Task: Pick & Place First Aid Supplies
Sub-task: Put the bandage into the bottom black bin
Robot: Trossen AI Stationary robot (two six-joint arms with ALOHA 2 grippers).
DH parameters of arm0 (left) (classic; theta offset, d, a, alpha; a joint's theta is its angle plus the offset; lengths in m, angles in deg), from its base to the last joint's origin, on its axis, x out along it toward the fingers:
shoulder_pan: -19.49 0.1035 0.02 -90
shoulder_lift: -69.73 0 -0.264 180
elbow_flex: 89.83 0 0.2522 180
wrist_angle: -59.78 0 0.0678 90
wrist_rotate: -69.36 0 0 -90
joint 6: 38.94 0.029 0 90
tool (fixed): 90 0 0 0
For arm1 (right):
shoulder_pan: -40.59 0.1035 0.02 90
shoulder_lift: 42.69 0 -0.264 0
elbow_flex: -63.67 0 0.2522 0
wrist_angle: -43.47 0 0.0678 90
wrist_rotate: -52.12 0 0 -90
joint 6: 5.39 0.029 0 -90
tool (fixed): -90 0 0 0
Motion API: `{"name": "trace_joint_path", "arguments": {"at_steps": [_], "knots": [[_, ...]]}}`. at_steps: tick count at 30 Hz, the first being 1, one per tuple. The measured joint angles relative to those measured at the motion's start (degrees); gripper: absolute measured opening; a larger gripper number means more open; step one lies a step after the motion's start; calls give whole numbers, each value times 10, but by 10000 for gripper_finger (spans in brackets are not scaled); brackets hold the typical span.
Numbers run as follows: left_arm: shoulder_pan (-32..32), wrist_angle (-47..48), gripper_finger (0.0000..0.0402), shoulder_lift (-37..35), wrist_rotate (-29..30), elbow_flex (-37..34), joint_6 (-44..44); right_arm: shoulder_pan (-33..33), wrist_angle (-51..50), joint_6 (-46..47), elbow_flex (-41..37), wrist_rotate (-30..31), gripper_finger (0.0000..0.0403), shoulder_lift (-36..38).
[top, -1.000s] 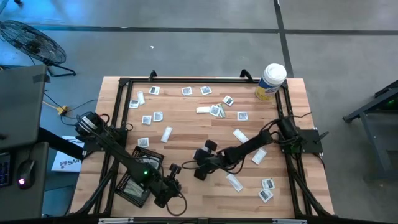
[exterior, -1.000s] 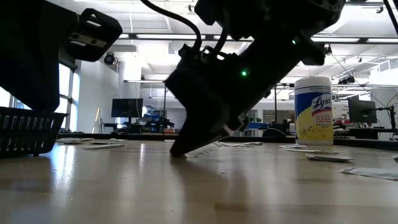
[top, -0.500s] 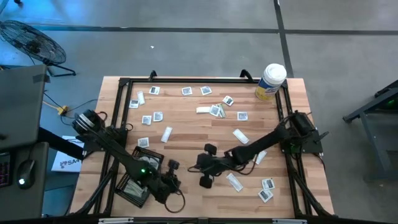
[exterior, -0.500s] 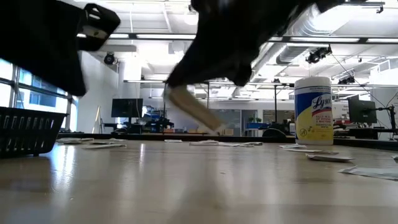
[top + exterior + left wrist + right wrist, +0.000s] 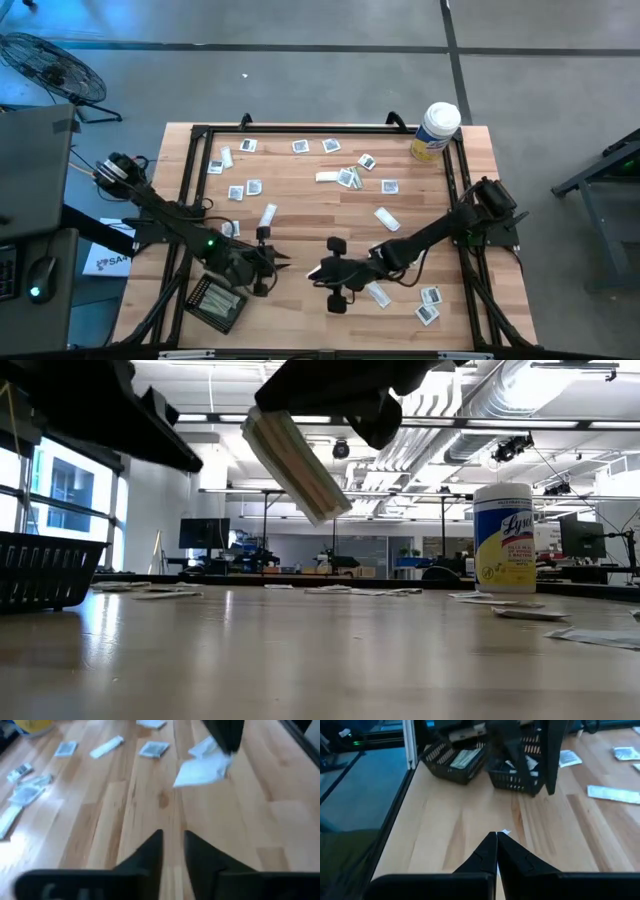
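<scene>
My right gripper (image 5: 316,273) hangs above the table's near middle, shut on a flat white-grey packet (image 5: 295,465); the left wrist view shows that packet (image 5: 202,767) clear of the wood. My left gripper (image 5: 275,262) hovers just left of it, pointing at it, its fingers a narrow gap apart (image 5: 172,842) with nothing between them. Several more first aid packets (image 5: 345,177) lie flat across the far half of the table, and a few (image 5: 428,305) lie near the right front. My right gripper pinches the packet by its upper edge (image 5: 216,751) between its two fingers, which slant down from the table's right side. The packet hangs tilted below the fingers, lifted clear of the table. In the right wrist view only a white tip (image 5: 505,832) shows beside the shut fingers.
Two black mesh trays (image 5: 455,762) (image 5: 517,775) stand at the near left, both holding packets; one tray (image 5: 218,302) shows by the front edge. A white canister with a yellow label (image 5: 436,130) stands at the far right corner. A black frame (image 5: 300,129) rims the table.
My right gripper has risen and gone a little toward the near edge, lifting the packet from the table, where its lower edge touched, to hang clear. My left gripper has gone from the near edge by the tray toward the far side, turning toward the right gripper.
</scene>
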Motion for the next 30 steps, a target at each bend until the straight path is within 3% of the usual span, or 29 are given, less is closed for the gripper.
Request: {"name": "trace_joint_path", "arguments": {"at_steps": [6, 12, 16, 23, 27, 30], "knots": [[7, -102, 184, 30, -35, -1, 86, 0, 50, -26, 0, 5, 1, 0], [11, -174, 207, 56, -16, -2, 132, -2, 123, -68, 0, 5, 1, 0], [10, -202, 197, 60, 4, -2, 152, -2, 135, -69, 0, -2, 1, 0], [10, -237, 160, 60, -29, -2, 188, -9, 142, -85, 0, 29, 1, 0], [10, -264, 115, 60, -29, -2, 188, -12, 140, -88, 0, 57, 2, 0], [10, -276, 56, 60, -28, -2, 178, -14, 135, -88, 0, 59, 1, 0]]}}
